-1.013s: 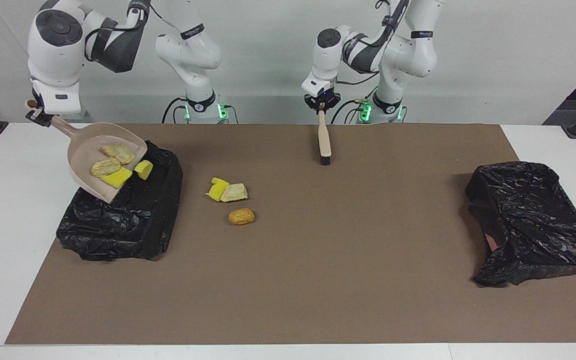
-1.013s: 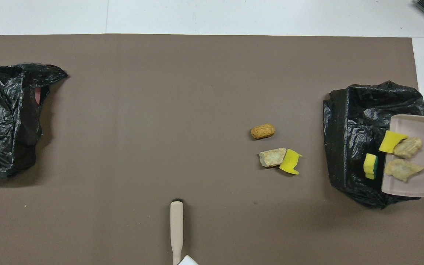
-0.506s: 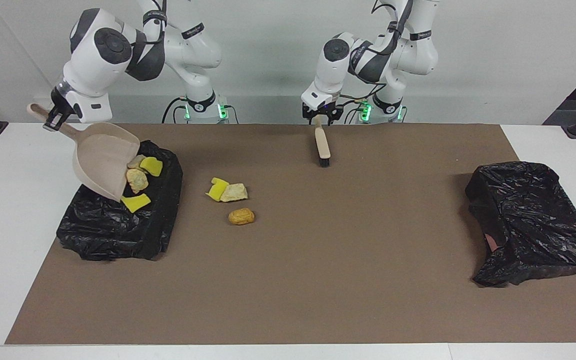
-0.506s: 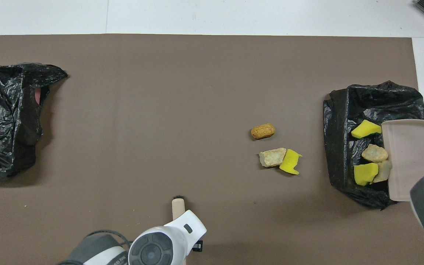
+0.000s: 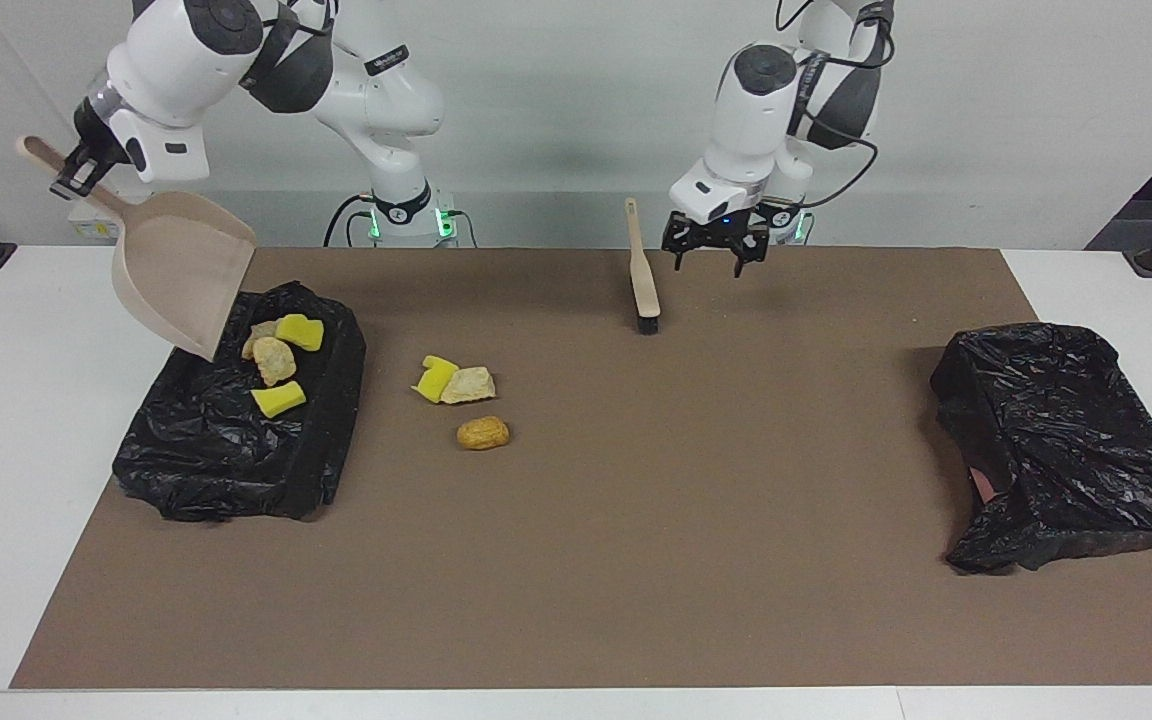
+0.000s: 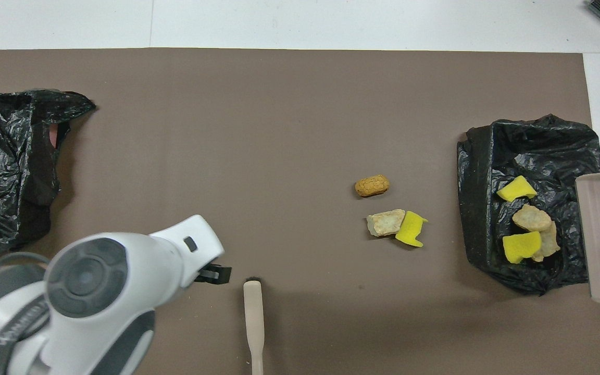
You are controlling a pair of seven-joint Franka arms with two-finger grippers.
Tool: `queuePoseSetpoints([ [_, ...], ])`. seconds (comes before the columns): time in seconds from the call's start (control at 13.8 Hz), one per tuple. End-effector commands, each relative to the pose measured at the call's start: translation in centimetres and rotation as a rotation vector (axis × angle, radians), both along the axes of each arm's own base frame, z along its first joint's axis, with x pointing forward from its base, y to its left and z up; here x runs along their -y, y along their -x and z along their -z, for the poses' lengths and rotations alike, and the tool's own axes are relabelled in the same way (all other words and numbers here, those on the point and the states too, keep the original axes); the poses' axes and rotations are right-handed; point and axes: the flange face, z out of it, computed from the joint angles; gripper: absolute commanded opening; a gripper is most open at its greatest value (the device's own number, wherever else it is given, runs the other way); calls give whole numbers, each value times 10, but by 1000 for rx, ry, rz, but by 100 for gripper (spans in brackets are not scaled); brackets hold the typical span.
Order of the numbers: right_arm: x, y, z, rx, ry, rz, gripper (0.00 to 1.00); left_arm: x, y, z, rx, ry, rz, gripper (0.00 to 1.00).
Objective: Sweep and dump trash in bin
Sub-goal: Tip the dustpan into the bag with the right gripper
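Four lumps slid out of the dustpan [image 5: 181, 270] into the bin [image 5: 236, 440] at the right arm's end of the mat; right gripper [image 5: 71, 180] pinching its handle. Left gripper [image 5: 716, 250], spread, let the brush [image 5: 644, 270] go. Three lumps of trash [image 5: 461, 395] remain mid-mat, so lower the pan flat beside them next.

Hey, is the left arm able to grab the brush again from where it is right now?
Probably yes. The left gripper hangs open just beside the brush, whose handle is propped up, and nothing stands between them.

No text or label can be read.
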Motion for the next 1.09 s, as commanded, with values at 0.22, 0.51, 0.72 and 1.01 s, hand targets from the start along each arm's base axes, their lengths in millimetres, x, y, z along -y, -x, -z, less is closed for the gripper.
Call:
queuePoseSetpoints([
  [0.22,-89,9,1,156,-280,163,0,-99,-79,-118,53,-11,25,100],
  [0.51,-149,16,26,384,-465,539,0,-129,-96,-167,22,-3,29,100],
  [0.72,-212,18,46,536,-507,851,0,-133,-114,-181,9,-1,17,100],
  [1.01,-310,2,98,668,-524,1161,0,-139,-120,-185,3,7,9,100],
])
